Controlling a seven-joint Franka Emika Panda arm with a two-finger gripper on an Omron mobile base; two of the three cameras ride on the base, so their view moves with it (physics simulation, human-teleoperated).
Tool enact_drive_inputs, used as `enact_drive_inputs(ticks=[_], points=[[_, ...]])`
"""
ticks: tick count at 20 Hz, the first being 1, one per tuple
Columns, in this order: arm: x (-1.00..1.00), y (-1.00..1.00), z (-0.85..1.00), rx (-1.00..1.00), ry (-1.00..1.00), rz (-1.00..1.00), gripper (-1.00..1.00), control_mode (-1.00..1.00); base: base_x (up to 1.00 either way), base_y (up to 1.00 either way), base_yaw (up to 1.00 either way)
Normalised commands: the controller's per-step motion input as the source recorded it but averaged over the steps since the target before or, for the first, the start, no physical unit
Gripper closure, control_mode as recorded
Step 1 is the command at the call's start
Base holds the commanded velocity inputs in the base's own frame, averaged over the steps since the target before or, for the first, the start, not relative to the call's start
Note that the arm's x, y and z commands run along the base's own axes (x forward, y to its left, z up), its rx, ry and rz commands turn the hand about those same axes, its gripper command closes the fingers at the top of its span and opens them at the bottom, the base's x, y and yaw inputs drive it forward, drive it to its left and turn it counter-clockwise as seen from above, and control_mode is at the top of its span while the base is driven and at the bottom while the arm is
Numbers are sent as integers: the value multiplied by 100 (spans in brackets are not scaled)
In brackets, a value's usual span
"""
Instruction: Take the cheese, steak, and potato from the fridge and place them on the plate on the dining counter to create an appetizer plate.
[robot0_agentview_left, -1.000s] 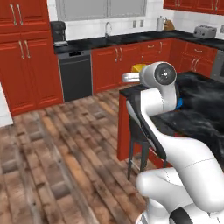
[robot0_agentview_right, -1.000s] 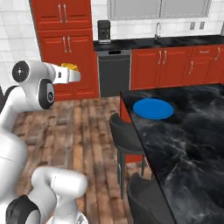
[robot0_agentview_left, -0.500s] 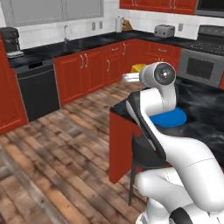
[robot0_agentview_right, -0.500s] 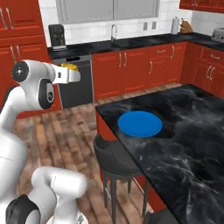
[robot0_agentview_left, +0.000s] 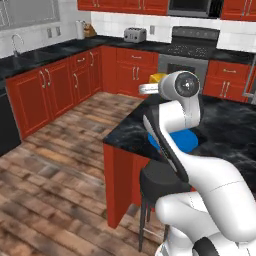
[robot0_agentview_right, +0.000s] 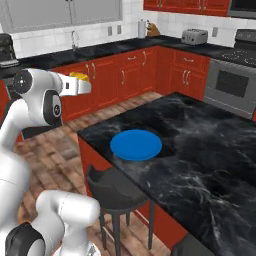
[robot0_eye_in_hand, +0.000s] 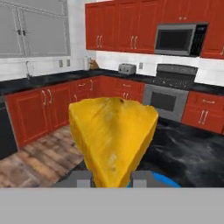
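Base swung toward dining counter (robot0_agentview_right: 210, 150) since earlier frame. Gripper (robot0_agentview_right: 84, 86) clamped on cheese (robot0_eye_in_hand: 113, 135), raised. Plate (robot0_agentview_right: 136, 145) lies ahead and below gripper, near counter corner, bare.

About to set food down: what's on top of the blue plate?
The plate looks bare in the right base view; the arm covers part of it in the left base view, the gripper most in the hand view.

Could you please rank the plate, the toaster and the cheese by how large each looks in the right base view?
1. plate, plainly largest.
2. toaster, though it stands far back, so its true size is unsure.
3. cheese, mostly hidden by the end effector.
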Motion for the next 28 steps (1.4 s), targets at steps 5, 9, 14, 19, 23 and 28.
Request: enact_drive_inputs(ticks=[5, 9, 14, 19, 23, 28], points=[[0, 0, 0, 0, 0, 0, 100, 100, 47, 1, -47], [0, 0, 0, 0, 0, 0, 100, 100, 58, 22, -49], [0, 0, 0, 0, 0, 0, 100, 100, 57, 51, -51], [0, 0, 0, 0, 0, 0, 100, 100, 55, 59, -50], [0, 0, 0, 0, 0, 0, 100, 100, 53, 41, -46], [0, 0, 0, 0, 0, 0, 100, 100, 41, 19, -36]])
